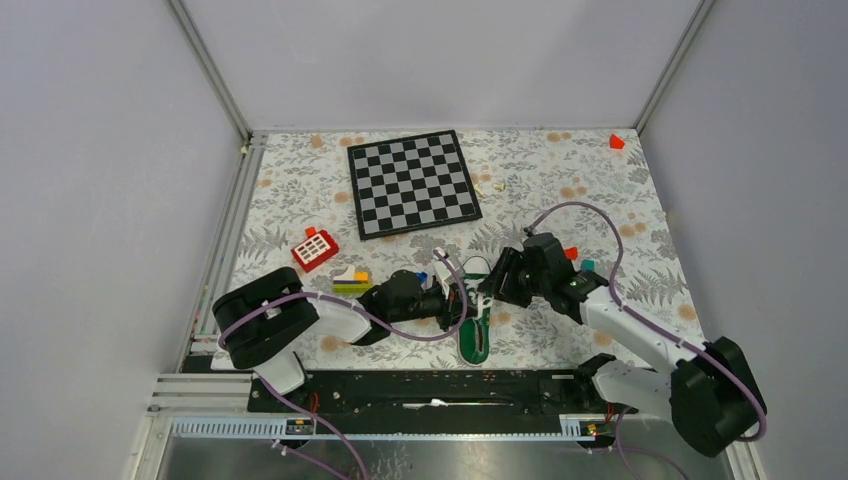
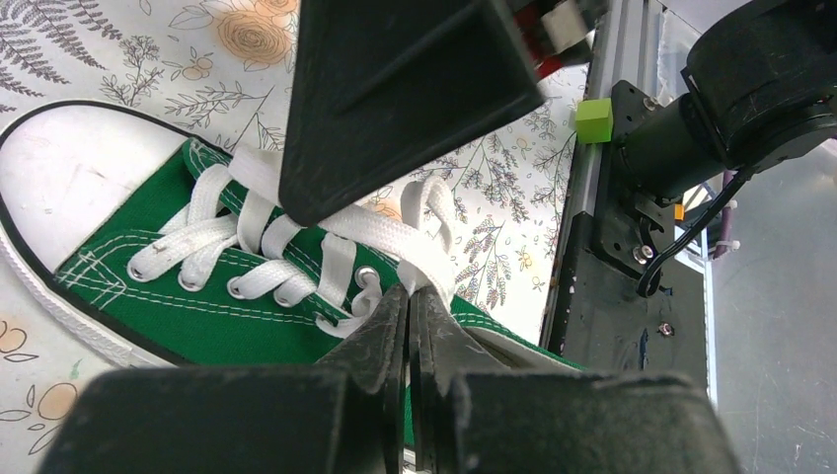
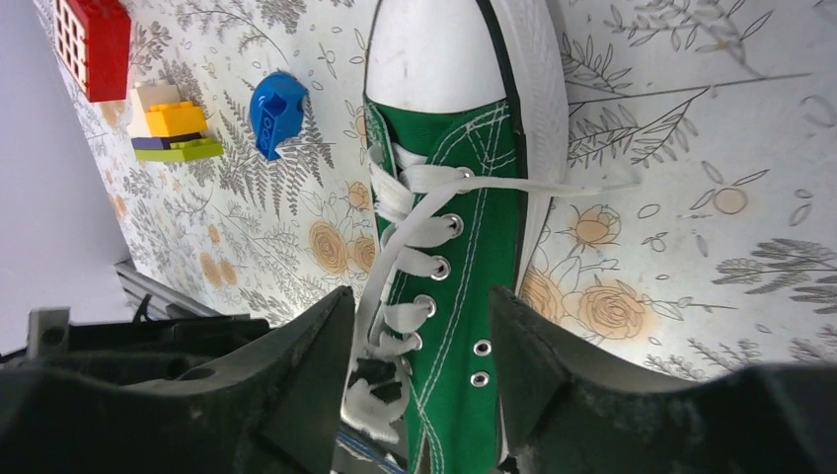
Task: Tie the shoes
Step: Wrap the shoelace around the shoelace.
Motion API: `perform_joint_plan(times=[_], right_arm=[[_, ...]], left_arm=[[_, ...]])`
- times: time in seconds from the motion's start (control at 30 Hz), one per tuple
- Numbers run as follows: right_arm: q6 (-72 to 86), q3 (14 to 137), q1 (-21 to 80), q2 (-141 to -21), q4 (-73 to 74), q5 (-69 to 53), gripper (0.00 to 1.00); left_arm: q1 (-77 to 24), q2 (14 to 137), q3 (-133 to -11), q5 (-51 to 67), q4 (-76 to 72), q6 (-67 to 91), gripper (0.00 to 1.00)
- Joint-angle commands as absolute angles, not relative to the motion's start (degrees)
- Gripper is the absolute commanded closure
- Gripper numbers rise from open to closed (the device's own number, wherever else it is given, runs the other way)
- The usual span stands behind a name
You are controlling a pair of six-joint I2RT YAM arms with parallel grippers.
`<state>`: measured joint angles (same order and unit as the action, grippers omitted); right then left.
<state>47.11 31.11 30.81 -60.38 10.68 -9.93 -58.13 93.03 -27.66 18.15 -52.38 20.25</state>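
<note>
Between the two arms, close to their bases, the green sneaker (image 1: 476, 338) lies on the flowered surface (image 1: 580, 215). Its long axis runs near to far and its white toe cap (image 3: 434, 49) points away from the robot.

We see the left gripper (image 2: 408, 296) come in from the shoe's left side. Its jaws are pressed together on a loop of the white lace (image 2: 390, 235), just over the upper eyelets.

The right gripper (image 3: 419, 326) hangs above the lacing. Its jaws are apart, straddling the eyelet rows, and look down the shoe's length toward the toe; nothing is held between them.

A loose lace end (image 3: 582, 185) trails across the sneaker's right flank onto the surface, ahead of those open jaws and off to their right. We judge that the right arm, the nearer one, is best placed to reach forward along the shoe's axis for it.
</note>
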Motion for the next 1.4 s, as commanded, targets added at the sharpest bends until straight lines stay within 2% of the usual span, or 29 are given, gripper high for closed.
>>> perform_joint_plan(times=[0.0,0.03,0.23,0.53,0.83,1.37], right_arm=[[49.75,33.37,30.32,-64.82,4.51,-15.11,0.48],[50.29,33.2,30.32,-65.13,3.51,-15.49,0.53],[50.17,33.22,30.32,-64.02,2.09,-14.95,0.99],[49.19,33.82,30.32,-61.61,0.61,-17.83,1.0],[48.52,36.97,30.53,-69.09,-2.36,-23.98,1.0],[42.66,41.59,31.98,-75.11,6.21,-23.1,1.0]], left_arm=[[-57.74,90.6,-28.73,18.81,-54.0,18.48,1.0],[-57.74,90.43,-28.59,18.73,-53.97,18.42,1.0],[-57.74,89.94,-28.78,19.29,-52.9,17.89,1.0],[-57.75,90.34,-29.11,19.64,-53.46,17.34,1.0],[-57.77,90.56,-30.0,19.99,-52.85,17.23,1.0],[-57.76,89.97,-29.88,19.78,-52.81,16.4,1.0]])
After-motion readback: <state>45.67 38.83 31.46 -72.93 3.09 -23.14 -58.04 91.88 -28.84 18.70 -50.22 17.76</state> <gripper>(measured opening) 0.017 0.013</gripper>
